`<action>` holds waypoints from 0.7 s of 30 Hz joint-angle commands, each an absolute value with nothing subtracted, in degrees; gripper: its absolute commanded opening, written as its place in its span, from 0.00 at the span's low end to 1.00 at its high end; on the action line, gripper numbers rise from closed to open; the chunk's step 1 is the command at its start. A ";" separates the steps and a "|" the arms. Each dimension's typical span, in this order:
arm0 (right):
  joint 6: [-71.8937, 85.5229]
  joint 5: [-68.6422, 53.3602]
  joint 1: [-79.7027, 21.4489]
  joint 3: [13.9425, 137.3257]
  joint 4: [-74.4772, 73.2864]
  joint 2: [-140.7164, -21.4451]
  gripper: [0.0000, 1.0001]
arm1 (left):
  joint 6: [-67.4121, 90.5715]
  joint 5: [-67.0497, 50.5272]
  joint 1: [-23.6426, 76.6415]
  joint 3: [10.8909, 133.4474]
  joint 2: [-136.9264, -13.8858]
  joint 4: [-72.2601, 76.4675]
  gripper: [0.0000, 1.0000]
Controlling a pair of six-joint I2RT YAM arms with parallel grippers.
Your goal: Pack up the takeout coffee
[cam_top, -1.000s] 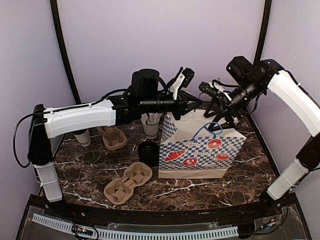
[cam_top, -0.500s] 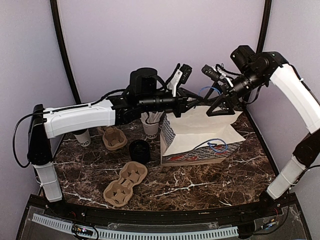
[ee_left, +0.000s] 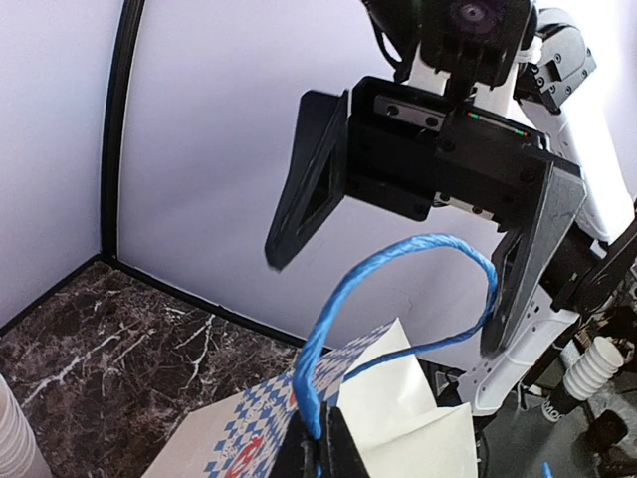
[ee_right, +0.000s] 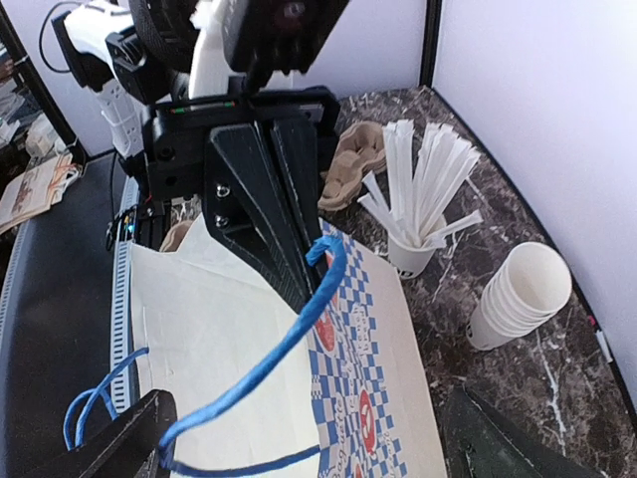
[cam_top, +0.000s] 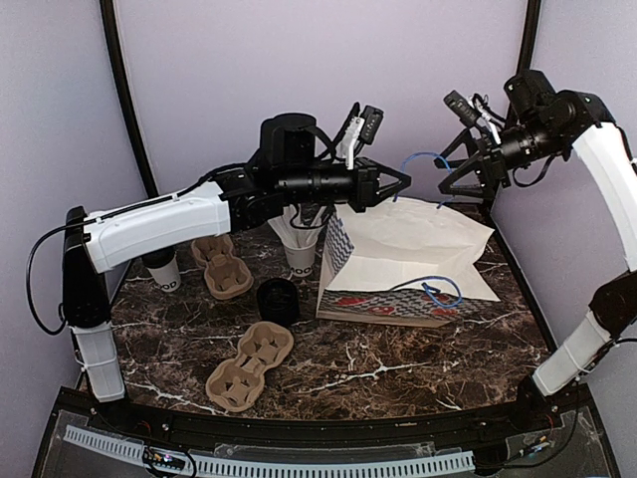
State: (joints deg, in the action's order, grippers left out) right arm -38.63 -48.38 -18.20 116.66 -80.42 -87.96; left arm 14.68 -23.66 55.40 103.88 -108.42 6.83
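1. My left gripper [cam_top: 398, 183] is clamped shut on one blue handle [cam_top: 423, 159] of the paper bag [cam_top: 418, 244]. It pinches the cord low down, where it meets the bag's rim. In the left wrist view the loop arches up and away from my fingertips.
2. My right gripper [cam_top: 453, 144] faces the left one with its jaws spread wide and holds nothing. The pinched handle's loop curves into the gap between its fingers [ee_left: 318, 179]. I cannot tell whether the cord touches either one.
3. From the left gripper's pinch the bag slopes down and away, with its plain white side turned up and its low edge on the marble table [cam_top: 448, 368]. The checkered panel shows at the end below the left gripper. The second blue handle [cam_top: 438, 289] lies on the bag's low front edge, below the right gripper.
4. The white paper cup [cam_top: 164, 271], with dark lettering low on its side, stands upright on the table. It is well to the left of the left gripper, tucked under that arm's white forearm and well apart from the bag.
5. The black lid [cam_top: 279, 299] sits on the table below and left of the left gripper, just beside the bag's checkered end and outside the bag.
6. The cup of white straws [cam_top: 301, 254] stands under the left wrist, behind the lid.
7. One pulp carrier [cam_top: 224, 274] lies left of the straws, between them and the white cup. Another pulp carrier [cam_top: 254, 363] lies nearer the arm bases.
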 commanded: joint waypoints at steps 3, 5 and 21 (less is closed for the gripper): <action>-36.73 -56.92 -14.10 121.40 -80.39 -86.41 0.95 | 25.70 -26.46 53.48 107.96 -108.77 0.41 0.00; -35.86 -56.95 -13.40 120.39 -78.87 -85.51 0.95 | 28.40 -27.53 52.84 107.55 -108.80 0.32 0.00; -29.86 -53.28 -12.48 107.28 -67.08 -76.89 0.93 | 34.66 -24.22 49.41 105.50 -110.34 -4.40 0.10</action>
State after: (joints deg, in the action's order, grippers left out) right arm -31.09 -54.57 -12.62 110.61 -70.72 -77.80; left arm 34.44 -26.96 51.46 106.37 -110.83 -2.17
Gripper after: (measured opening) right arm 0.938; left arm 0.051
